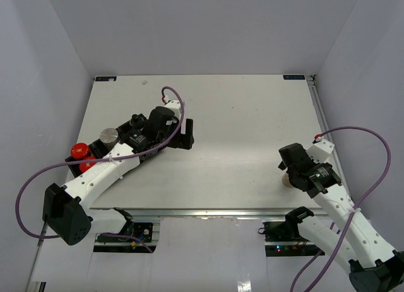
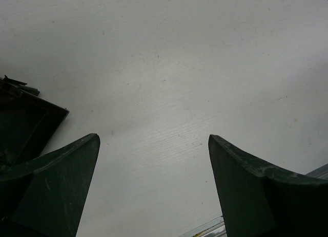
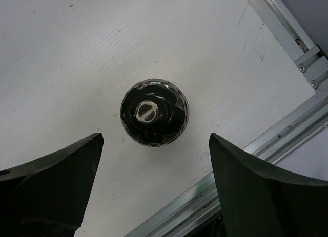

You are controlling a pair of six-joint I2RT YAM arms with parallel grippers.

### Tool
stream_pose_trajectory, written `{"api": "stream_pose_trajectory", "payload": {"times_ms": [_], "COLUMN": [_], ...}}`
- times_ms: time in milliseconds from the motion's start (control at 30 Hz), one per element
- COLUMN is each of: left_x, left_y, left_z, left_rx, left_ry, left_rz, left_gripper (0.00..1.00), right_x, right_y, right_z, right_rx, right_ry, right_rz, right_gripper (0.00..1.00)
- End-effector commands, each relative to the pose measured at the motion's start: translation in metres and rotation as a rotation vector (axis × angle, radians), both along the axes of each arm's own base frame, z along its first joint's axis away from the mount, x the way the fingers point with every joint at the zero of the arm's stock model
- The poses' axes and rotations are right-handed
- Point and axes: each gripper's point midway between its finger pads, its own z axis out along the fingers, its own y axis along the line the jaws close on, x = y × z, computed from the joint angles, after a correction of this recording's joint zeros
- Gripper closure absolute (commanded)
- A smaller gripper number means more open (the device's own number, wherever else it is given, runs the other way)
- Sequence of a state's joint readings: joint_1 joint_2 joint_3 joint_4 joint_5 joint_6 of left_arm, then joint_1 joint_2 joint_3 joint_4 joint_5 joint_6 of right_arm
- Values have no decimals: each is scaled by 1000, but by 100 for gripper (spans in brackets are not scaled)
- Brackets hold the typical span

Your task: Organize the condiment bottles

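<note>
One condiment bottle with a black cap stands upright on the white table, seen from straight above in the right wrist view. My right gripper hangs open over it, its fingers apart on either side and a little nearer than the cap. From above, only a tan bit of this bottle shows under the right gripper. Other bottles stand at the left: a silvery-capped one, a red-capped one and a black-capped one. My left gripper is open over bare table, also near mid-table.
A flat black tray lies at the left under the left arm; its corner shows beside the left finger. The table's metal front rail runs close to the black-capped bottle. Grey walls enclose the table.
</note>
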State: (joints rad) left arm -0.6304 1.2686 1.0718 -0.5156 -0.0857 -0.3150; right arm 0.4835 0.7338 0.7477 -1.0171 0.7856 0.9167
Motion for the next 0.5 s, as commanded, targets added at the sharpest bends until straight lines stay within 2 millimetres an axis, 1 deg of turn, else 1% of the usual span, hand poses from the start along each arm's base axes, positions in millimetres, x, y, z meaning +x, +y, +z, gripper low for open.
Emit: {"api": "stream_pose_trajectory", "payload": {"times_ms": [0,133,333,467], "left_x": [-4,-4,-5,-7], "left_y": [2,1,0,2], "left_z": [19,23,26,21], "left_rx": [-40,-45,-46,-39], "left_ry": [-48,-53,-47,-41], "left_rz": [2,0,-4,-4], "left_gripper": [2,2,2,2], "right_x": [6,6,11,16], "right_y": [-4,-3,-2,-4], "right_z": [1,-8,-17,-21], "right_rx": [15,19,16,2], "right_ry": [-55,-50,-39,-41], "right_rz": [-68,-77,-80,-84], "right_gripper": [10,10,9,8]}}
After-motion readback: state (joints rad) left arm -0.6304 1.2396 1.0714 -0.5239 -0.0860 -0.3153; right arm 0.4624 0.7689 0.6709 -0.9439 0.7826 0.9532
